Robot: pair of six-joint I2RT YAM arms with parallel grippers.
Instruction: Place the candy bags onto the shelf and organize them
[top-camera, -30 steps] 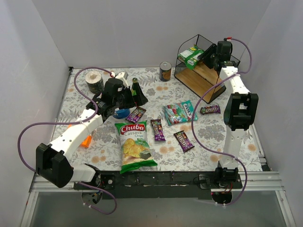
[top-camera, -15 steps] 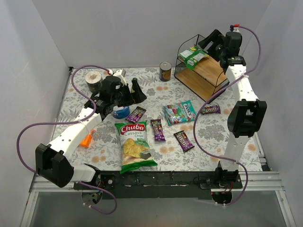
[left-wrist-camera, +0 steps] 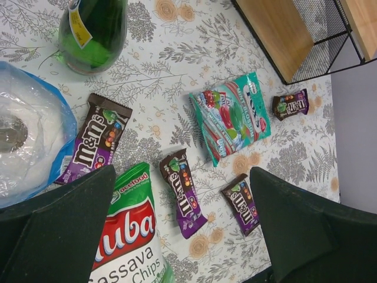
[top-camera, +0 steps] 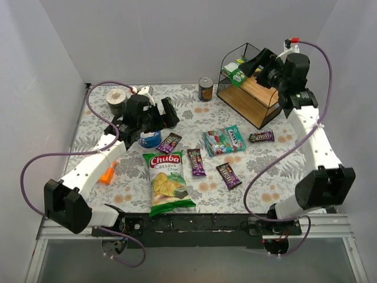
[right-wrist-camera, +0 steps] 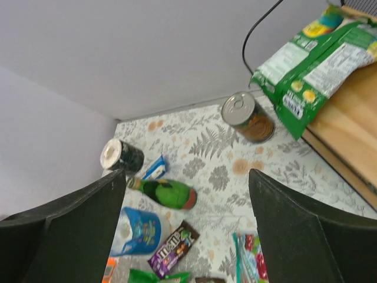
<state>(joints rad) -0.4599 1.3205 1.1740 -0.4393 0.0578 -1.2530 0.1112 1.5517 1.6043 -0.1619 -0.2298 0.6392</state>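
Both grippers stand empty midway through the shelving. Your right gripper [right-wrist-camera: 187, 174], fingers spread wide, hangs just beside the shelf [top-camera: 254, 94], where the green-and-white bags [top-camera: 235, 69] lie on the upper board, one overhanging its edge. Your left gripper [left-wrist-camera: 181, 174], equally wide, hovers above the table [top-camera: 271, 171], where the teal bag [left-wrist-camera: 231, 115] and four dark packets [left-wrist-camera: 184, 193] lie flat. Judged from here, the next pick is yours to choose. Send the right arm to the dark packet nearest the shelf [top-camera: 261, 137], come straight down, span its narrow width and press to the table before closing, since flat foil is likely to slip. Steer clear of the Chuba bag [left-wrist-camera: 132, 236] and the can [right-wrist-camera: 248, 117].
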